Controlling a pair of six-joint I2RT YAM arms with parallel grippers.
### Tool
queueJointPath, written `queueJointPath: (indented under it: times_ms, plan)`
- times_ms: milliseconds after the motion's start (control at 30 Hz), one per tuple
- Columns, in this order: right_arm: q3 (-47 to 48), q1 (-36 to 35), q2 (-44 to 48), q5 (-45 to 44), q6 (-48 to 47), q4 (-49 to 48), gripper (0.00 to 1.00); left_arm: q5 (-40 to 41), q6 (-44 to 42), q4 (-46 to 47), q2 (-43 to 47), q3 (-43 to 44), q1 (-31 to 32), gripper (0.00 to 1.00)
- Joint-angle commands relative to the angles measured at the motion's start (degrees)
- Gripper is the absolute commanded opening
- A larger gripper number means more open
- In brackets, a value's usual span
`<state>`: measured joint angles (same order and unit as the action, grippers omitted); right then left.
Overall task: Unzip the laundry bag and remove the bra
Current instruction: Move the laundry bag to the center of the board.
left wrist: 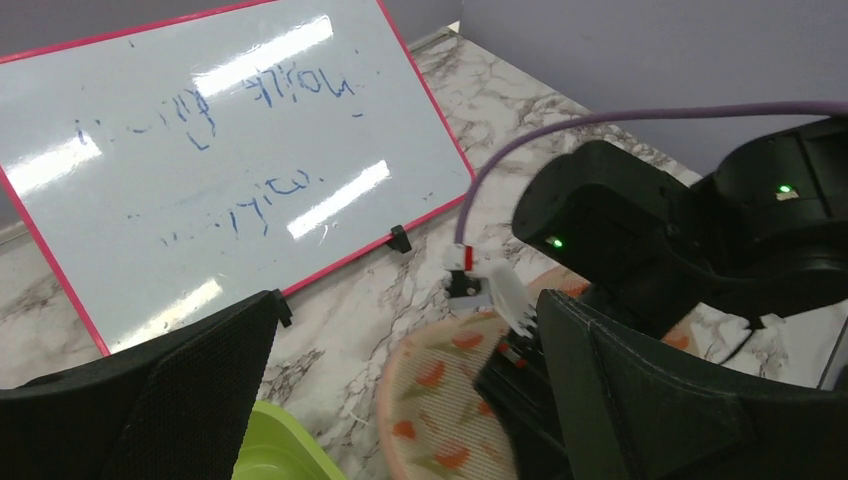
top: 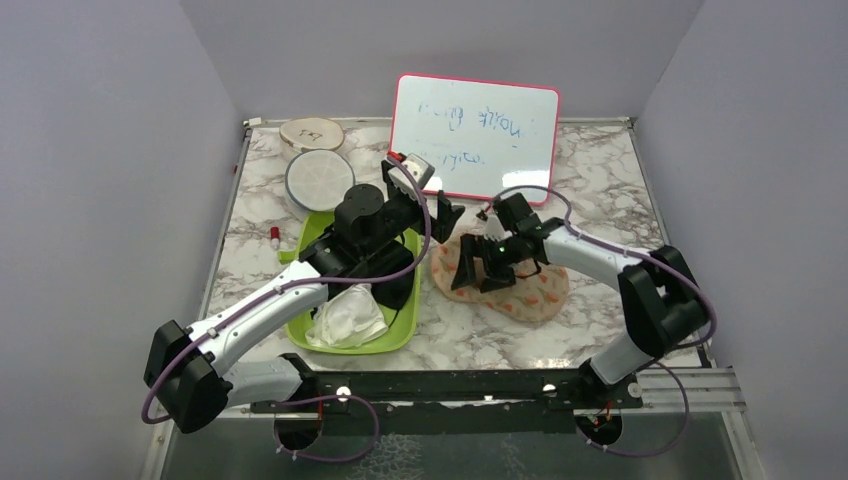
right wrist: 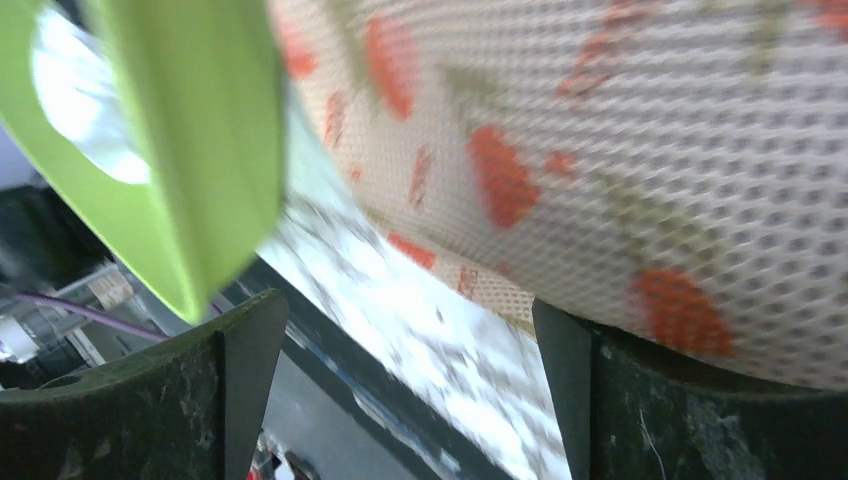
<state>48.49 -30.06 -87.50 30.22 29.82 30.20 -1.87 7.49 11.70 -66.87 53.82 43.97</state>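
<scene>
laundry bag [top: 525, 290]: flat on marble table [top: 600, 180], just right of green tub [top: 405, 328] | right gripper [right wrist: 405, 320]: down at bag's left end; fingers [right wrist: 240, 400] spread, gripping nothing (mesh against one finger) | left gripper [left wrist: 408, 310]: over table between tub and whiteboard [top: 475, 135]; spread wide, empty

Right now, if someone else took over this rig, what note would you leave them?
Left gripper: jaws open, empty, hovering by the far left end of the laundry bag.
Right gripper: jaws open, low over the bag, its mesh close by one finger, no grip.
Bag lies flat to the right of the green tub. Bra not in view.
Done: nothing that shows; cannot tell whether the zip is open.
Left: find the zip pull, unzip, take the bra out.
</scene>
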Motion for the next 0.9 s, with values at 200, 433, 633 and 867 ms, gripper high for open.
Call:
queueJointPath:
  times_ms: [200, 433, 633, 867]
  plan:
    - [12.4, -0.2, -1.4, 1.3, -2.5, -7.0, 0.94, 0.6, 0.8, -1.3, -2.5, 2.9, 0.3, 0.98]
    - [1.7, 5.7, 14.4, -13.0, -2.4, 2.9, 0.95, -0.6, 1.1, -2.4, -3.4, 3.9, 0.3, 0.99]
    - [-7.2, 23.5, 25.0, -11.0, 0.0, 4.4, 0.93, -0.1, 1.5, -2.8, -4.2, 4.1, 0.6, 0.99]
    - [-12.1, 33.2, 20.4, -3.6, 3.1, -0.9, 0.93, 0.2, 1.8, -4.7, -5.6, 5.5, 0.8, 0.99]
